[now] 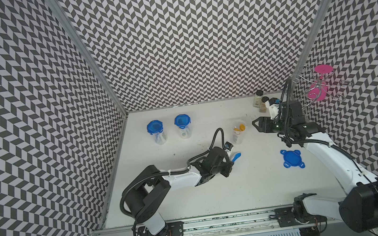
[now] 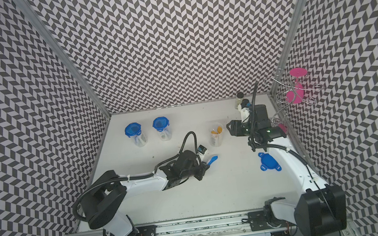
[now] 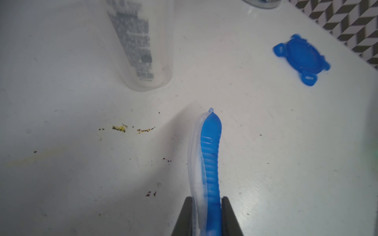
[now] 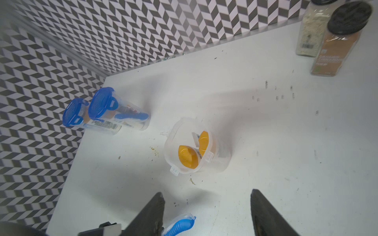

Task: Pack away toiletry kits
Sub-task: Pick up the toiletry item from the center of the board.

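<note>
Using the open clear plastic cup [image 1: 238,139] as the marker here: it stands upright with its lid off and two gold-capped tubes [image 4: 187,156] poke up inside it. On the front-rail side of that cup, a touch toward the left arm, the left gripper [image 3: 206,199] is pinched tight on a blue toothbrush in a clear wrapper [image 3: 210,159]. It's clamped near one end, so the rest sticks out past the fingertips. Can't tell if the free end touches the white table [image 1: 218,194].

The right gripper [image 4: 207,194] sits just beside the cup on the right arm's side, jaws spread wide with nothing between them. A loose blue four-tab lid [image 1: 292,158] lies flat on the table, well off from the cup toward the front rail and the right arm.

Two more clear cups with blue lids snapped on [image 1: 156,131] [image 1: 183,126] stand side by side, well apart from the open cup on the left arm's side, with stuff visible inside. Past the cup toward the back wall — two black-capped spice jars [image 4: 308,34].
</note>
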Controlling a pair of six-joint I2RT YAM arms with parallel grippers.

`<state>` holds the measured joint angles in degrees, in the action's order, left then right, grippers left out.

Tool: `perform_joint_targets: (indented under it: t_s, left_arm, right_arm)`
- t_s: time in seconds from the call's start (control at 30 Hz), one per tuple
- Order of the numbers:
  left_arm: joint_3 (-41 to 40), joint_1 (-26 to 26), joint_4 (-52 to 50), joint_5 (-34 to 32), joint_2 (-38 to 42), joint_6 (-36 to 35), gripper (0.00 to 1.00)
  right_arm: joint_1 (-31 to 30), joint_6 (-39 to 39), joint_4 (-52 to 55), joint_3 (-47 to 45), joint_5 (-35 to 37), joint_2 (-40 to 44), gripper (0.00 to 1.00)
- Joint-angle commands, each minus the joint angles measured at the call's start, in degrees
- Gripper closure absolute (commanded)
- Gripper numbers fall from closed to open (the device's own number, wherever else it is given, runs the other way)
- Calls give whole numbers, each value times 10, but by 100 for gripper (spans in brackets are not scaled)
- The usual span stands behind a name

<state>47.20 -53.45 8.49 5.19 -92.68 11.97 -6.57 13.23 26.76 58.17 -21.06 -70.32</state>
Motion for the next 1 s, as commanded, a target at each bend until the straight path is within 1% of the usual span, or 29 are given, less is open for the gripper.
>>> perform_joint_targets:
  t_s: [0.0,0.13,0.23,0.33,0.5,0.6,0.8,0.87,0.97]
  left_arm:
    - [-11,38,-23,74,60,30,100]
    - [-4,82,-31,93,107,33,100]
    - [12,105,-34,101,125,31,100]
    - [29,114,-36,112,134,26,100]
    - [45,115,-33,126,151,28,100]
    - [47,113,-34,133,160,28,100]
    - [50,101,-38,137,165,23,100]
    - [51,99,-37,135,165,24,100]
    - [54,93,-36,136,160,25,100]
  right_arm:
    - [2,-13,-33,-25,-107,13,32]
    - [-3,7,-90,-57,-230,5,29]
    - [-22,23,-138,-76,-297,-9,27]
    - [-43,39,-164,-78,-348,-36,27]
    - [-81,40,-169,-53,-371,-75,27]
    - [-86,57,-194,-47,-383,-90,28]
    - [-91,90,-245,-34,-414,-111,34]
    - [-94,94,-252,-32,-418,-115,38]
    - [-100,94,-254,-31,-419,-119,41]
